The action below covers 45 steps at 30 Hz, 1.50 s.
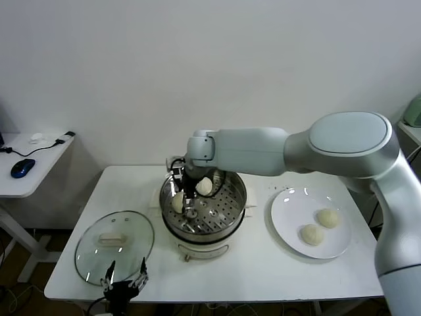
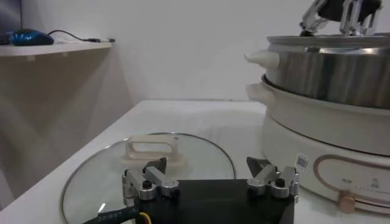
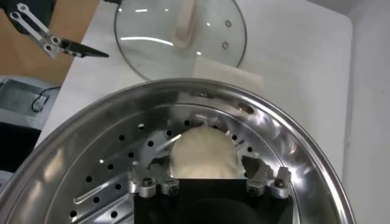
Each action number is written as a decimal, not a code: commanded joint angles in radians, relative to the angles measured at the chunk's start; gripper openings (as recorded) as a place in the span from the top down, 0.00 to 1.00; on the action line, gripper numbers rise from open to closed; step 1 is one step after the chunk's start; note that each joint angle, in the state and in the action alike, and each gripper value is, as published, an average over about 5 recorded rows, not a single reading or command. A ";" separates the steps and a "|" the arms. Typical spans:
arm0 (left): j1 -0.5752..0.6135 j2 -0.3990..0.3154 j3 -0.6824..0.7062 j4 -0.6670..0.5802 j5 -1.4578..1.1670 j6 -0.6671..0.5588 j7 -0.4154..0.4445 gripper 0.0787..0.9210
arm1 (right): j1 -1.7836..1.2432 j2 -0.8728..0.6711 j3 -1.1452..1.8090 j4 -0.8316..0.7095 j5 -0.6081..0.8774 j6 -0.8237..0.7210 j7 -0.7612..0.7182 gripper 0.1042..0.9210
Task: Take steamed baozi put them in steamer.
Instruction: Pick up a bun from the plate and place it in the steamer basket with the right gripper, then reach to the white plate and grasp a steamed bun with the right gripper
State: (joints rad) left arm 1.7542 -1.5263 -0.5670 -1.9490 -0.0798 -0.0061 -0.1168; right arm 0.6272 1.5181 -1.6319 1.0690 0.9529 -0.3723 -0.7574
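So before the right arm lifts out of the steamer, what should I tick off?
1. Right gripper open around the baozi: ok.
2. That baozi resting on the steamer tray: ok.
3. Second baozi also inside the pot: ok.
4. Two baozi left on the plate: ok, more to fetch.
5. Left gripper open, parked by the glass lid, clear of the pot: ok.
6. Baozi free of the fingers: ok.

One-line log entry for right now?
right tool: open over baozi in steamer | steamer: two baozi | plate: two | left tool: open, idle by lid
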 commanded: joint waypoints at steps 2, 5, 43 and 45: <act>0.001 0.001 0.000 -0.002 0.001 0.001 0.001 0.12 | 0.098 -0.101 0.041 0.039 -0.049 0.106 -0.155 0.12; 0.003 0.002 -0.001 -0.004 0.002 0.001 0.000 0.12 | 0.226 -0.228 0.014 0.112 -0.061 0.179 -0.268 0.12; -0.016 0.005 -0.029 0.011 0.000 0.002 0.000 0.12 | -0.362 -0.901 0.206 0.157 -0.631 0.099 -0.106 0.12; -0.015 0.005 -0.030 0.012 0.000 0.002 0.000 0.12 | -0.371 -0.899 0.212 0.156 -0.631 0.098 -0.108 0.12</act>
State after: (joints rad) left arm 1.7393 -1.5213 -0.5975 -1.9380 -0.0804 -0.0045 -0.1172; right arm 0.4104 0.6406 -1.5260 1.2582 0.3833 -0.2572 -0.8882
